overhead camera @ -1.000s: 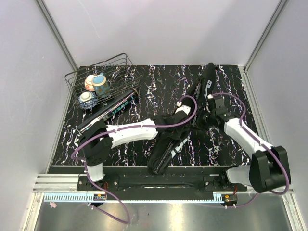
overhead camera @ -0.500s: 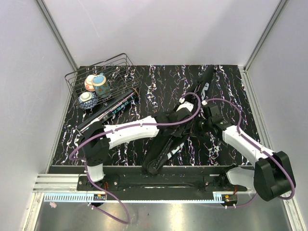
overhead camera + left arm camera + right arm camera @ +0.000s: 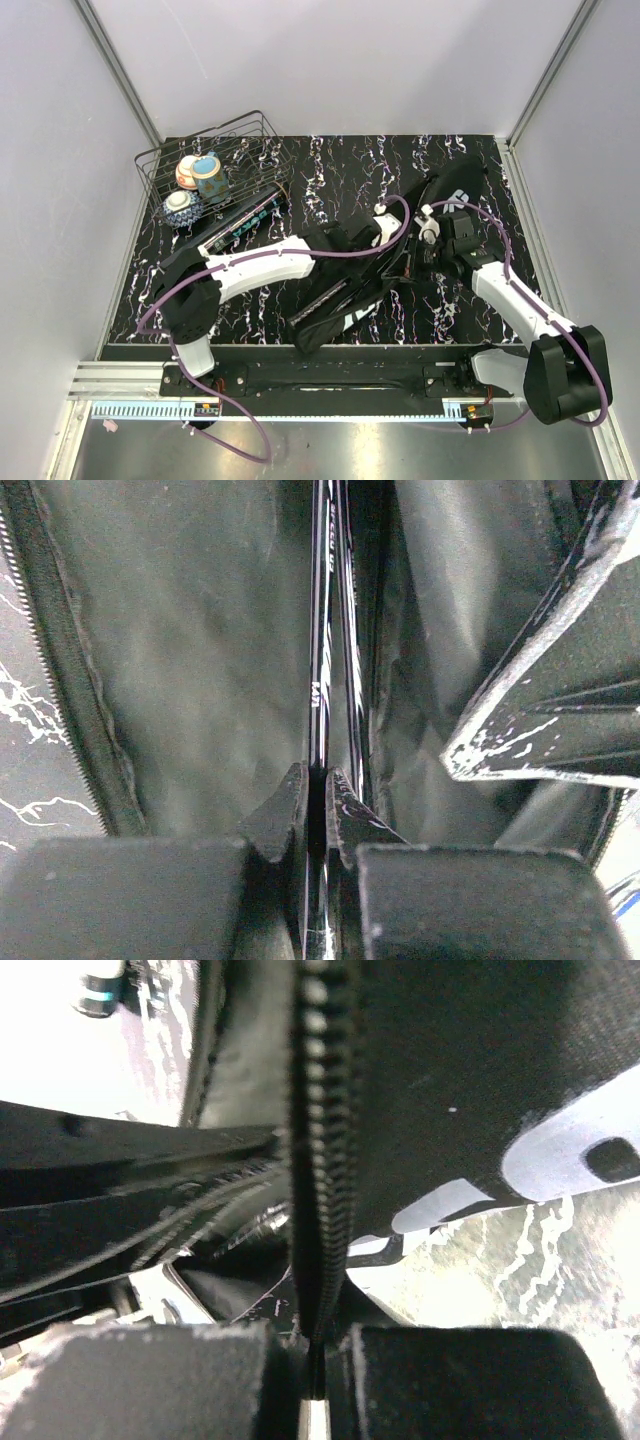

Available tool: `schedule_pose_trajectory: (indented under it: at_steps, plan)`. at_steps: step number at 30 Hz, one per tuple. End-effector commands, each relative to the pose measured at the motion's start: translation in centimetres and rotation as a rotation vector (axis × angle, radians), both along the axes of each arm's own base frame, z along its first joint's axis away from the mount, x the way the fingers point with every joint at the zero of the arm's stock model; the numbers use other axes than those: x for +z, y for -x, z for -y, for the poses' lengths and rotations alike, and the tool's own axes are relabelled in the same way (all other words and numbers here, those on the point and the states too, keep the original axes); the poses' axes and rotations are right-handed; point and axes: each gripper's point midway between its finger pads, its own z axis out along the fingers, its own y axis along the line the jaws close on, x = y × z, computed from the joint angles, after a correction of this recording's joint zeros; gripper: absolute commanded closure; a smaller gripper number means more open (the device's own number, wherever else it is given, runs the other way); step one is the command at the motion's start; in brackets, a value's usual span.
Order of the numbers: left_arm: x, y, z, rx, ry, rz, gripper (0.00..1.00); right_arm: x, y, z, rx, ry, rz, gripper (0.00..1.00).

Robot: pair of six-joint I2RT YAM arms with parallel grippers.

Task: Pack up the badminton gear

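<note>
The bag (image 3: 335,305) was laid slantwise across the table (image 3: 330,170), from the near edge toward the right edge. Inside it, a racket shaft (image 3: 322,630) was pinched by the closed left gripper (image 3: 318,780). The zipper edge (image 3: 318,1160) was clamped by the right gripper (image 3: 316,1345).

a robot lab test cell: plain white panel walls (image 3: 330,60) in aluminium framing (image 3: 115,65) enclose a black marbled counter (image 3: 330,170) with a mounting rail (image 3: 330,372) along its near edge.

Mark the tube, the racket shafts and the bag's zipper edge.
tube (image 3: 245,217): top view, mid-body.
racket shafts (image 3: 320,630): left wrist view, left shaft.
bag's zipper edge (image 3: 318,1140): right wrist view, zipper teeth.
</note>
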Motion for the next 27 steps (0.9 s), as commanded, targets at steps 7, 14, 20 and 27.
schedule_pose_trajectory:
  at_steps: [7,14,20,27]
  plan:
    - [3.4,-3.6,3.7,0.21,0.256,0.13,1.0,3.5,0.1,-2.7,0.096,-0.254,0.1,1.0]
    - [3.1,-1.2,3.4,0.172,0.276,0.06,0.51,3.9,-1.1,-2.0,0.048,-0.29,0.114,1.0]
    - [8.9,0.6,0.5,0.144,0.332,0.071,0.3,3.7,-0.9,-1.6,0.046,-0.297,0.11,1.0]
    - [7.8,-1.2,-4.5,0.246,0.395,-0.059,0.09,4.0,-0.7,-1.6,0.055,-0.303,0.118,1.0]
